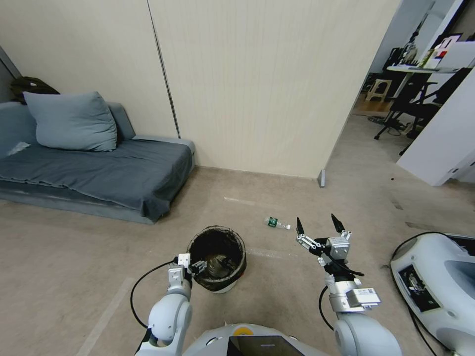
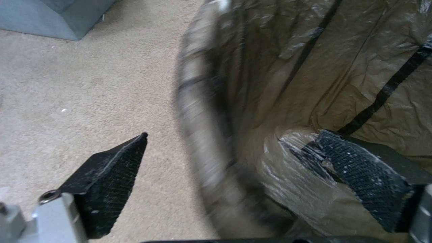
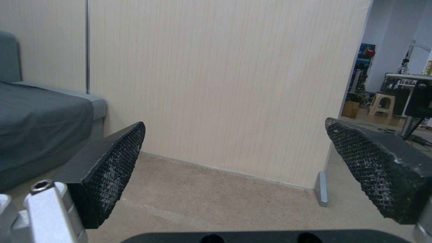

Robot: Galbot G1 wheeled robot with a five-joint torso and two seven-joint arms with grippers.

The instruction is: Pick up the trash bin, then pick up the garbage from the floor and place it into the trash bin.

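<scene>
Your left gripper (image 1: 197, 267) sits at the near-left rim of the trash bin (image 1: 217, 257), low in the centre of the head frame, and its fingers are spread with the wall between them: in the left wrist view one finger (image 2: 108, 184) hangs outside over the carpet and the other (image 2: 364, 168) is inside against the crinkled bag liner (image 2: 324, 67). They have not yet pinched the rim, so judge the depth before you close; I would seat the rim well into the pads so the thin plastic bag does not let it slide, and close squarely so the bin hangs upright when lifted. Your right gripper (image 1: 320, 228) hovers to the right of the bin, pointing away from you, its fingers wide apart and empty. The bin looks empty apart from its dark liner; no litter shows inside. The one piece of garbage visible is a small plastic bottle (image 1: 276, 223) lying on the floor just above and right of the bin.
</scene>
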